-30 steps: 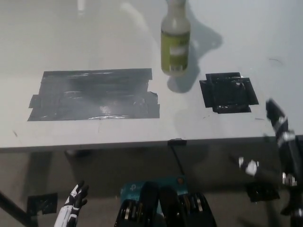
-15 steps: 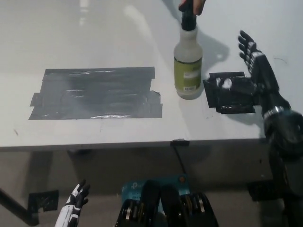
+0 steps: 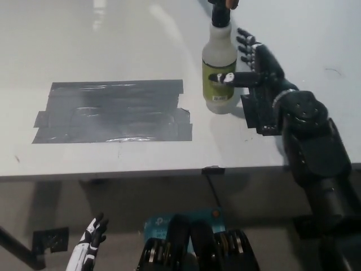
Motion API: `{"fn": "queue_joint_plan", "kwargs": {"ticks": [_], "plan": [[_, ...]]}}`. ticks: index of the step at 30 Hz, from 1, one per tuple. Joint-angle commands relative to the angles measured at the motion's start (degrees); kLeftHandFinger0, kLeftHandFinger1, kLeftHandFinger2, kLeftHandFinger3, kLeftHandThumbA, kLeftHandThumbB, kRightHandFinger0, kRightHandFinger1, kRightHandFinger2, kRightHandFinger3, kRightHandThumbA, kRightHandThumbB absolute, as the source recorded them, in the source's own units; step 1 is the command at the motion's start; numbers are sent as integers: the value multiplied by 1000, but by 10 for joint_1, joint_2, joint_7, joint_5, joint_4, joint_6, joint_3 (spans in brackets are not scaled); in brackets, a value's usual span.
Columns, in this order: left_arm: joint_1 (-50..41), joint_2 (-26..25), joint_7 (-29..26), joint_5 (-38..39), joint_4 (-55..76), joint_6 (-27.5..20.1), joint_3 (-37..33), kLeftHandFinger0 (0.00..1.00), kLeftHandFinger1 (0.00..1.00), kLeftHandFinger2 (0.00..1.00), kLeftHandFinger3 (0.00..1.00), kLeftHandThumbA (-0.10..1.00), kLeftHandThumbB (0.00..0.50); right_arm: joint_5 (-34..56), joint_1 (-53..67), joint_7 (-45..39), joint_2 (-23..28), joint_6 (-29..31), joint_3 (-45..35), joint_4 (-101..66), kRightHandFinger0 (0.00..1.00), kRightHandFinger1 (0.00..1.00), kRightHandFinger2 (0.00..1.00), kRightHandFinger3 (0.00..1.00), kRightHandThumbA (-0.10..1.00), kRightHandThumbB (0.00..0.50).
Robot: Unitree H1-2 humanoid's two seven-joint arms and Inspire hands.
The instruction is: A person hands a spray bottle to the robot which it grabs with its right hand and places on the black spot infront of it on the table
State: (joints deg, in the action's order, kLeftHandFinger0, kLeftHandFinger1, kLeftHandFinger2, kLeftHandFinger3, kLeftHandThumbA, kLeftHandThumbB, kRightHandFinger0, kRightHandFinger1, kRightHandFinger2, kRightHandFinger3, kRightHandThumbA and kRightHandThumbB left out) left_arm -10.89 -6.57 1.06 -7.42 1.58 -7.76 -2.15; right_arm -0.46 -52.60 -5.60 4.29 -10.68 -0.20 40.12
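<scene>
A spray bottle (image 3: 219, 70) with a white body, a yellow-green label and a black nozzle stands upright on the white table (image 3: 113, 39). A person's fingers (image 3: 224, 3) hold its top at the picture's upper edge. My black right hand (image 3: 256, 62) is open right beside the bottle, fingers spread, thumb across the label. The small black spot (image 3: 260, 113) lies under my right wrist, mostly hidden. My white left hand (image 3: 84, 251) hangs low at the lower left, below the table.
A large patch of grey tape (image 3: 113, 110) covers the table's middle left. The table's front edge (image 3: 169, 169) runs across the picture, with floor and a cable below it.
My right hand has moved in from the table edge, crossed over the black spot and come up against the bottle. The person's fingers have stayed on the bottle's top.
</scene>
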Motion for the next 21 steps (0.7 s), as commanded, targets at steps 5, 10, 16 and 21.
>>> {"fn": "queue_joint_plan", "kwargs": {"ticks": [5,10,16,21], "plan": [[7,-6,1,6,21,-12,6,1000,1000,1000,1000,1000,114,-9,-69,0,-11,28,19,36,1000,1000,1000,1000,952,500],[16,-9,4,12,18,-15,9,1000,1000,1000,1000,1000,108,-1,-82,-4,-11,29,21,64,1000,1000,1000,1000,933,495],[18,-11,4,10,23,-6,10,1000,1000,1000,1000,1000,97,7,-119,22,-14,69,4,156,1000,1000,1000,1000,726,489],[20,-12,4,5,25,-5,9,1000,1000,1000,1000,1000,108,-33,-150,133,-18,137,16,243,4,75,241,89,198,341]]}}
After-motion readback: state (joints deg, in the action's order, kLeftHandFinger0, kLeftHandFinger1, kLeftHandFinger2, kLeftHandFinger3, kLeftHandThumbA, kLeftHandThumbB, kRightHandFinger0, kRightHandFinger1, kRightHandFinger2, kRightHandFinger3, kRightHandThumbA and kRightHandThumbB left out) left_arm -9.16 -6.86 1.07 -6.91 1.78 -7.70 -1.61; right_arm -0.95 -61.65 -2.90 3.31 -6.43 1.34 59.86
